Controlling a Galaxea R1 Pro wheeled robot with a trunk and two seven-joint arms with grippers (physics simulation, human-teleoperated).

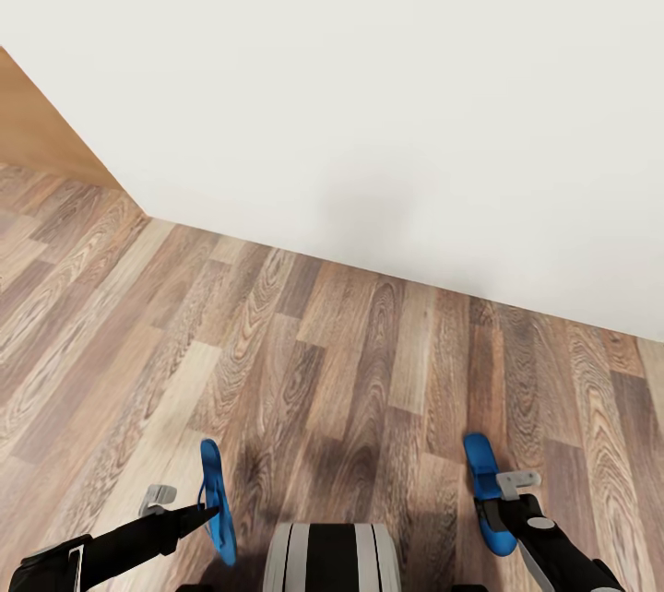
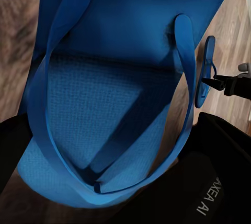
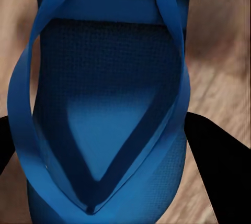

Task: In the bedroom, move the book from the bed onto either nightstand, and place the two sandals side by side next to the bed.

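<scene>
The left gripper (image 1: 205, 511) is clamped on one bright blue sandal (image 1: 218, 502), held on edge above the floor at near left. The right gripper (image 1: 503, 504) pinches the other sandal (image 1: 486, 491) at near right. Both have thin thong straps (image 3: 23, 93). Beyond lie wood planks (image 1: 350, 352) and a white wall (image 1: 369, 94).

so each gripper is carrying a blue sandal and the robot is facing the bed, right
Not quite. Each gripper does carry a blue sandal, left and right, but the head view shows the robot facing a plain white wall over wood-plank floor, not the bed.
</scene>
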